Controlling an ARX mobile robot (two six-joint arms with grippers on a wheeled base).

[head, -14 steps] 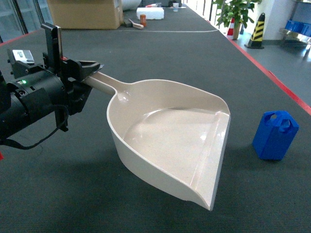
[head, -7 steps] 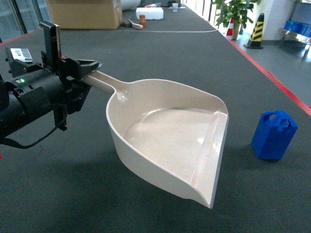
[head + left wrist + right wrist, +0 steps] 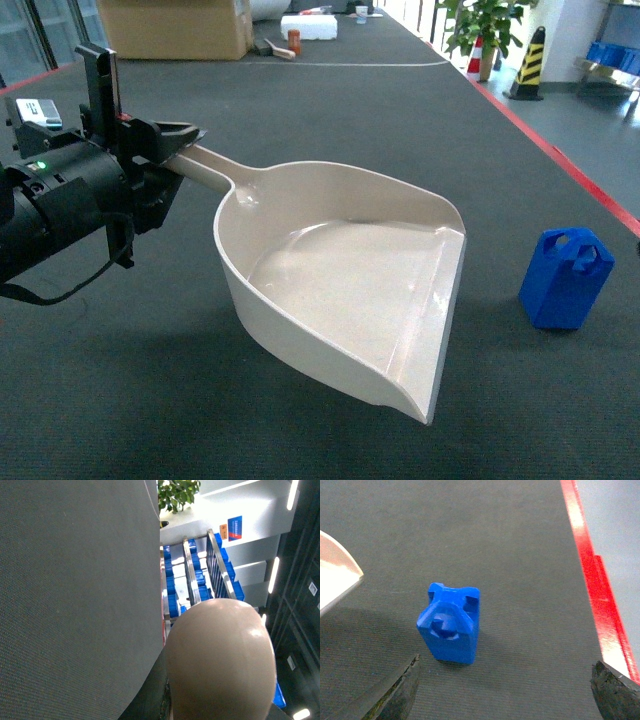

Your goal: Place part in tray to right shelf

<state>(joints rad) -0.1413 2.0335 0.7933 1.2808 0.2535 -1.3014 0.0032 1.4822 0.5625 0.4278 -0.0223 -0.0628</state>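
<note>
The beige tray (image 3: 350,280) hangs tilted above the dark table, casting a shadow beneath it. My left gripper (image 3: 168,148) is shut on the tray's long handle at the left of the head view. In the left wrist view the tray's rounded beige underside (image 3: 220,660) shows. The small blue part (image 3: 565,278) stands upright on the table to the right of the tray's lip, apart from it. In the right wrist view the part (image 3: 450,625) stands ahead of my open right gripper (image 3: 506,687), nearer its left finger. The right shelf (image 3: 200,575), steel with blue crates, lies far off.
A red line (image 3: 560,160) runs along the right, close to the part (image 3: 592,580). Far back stand a cardboard box (image 3: 175,28), a white box (image 3: 308,27), a potted plant (image 3: 485,25) and a yellow-black cone (image 3: 527,65).
The left gripper and the tray have drifted slightly left and upward. The part has stayed where it was.
</note>
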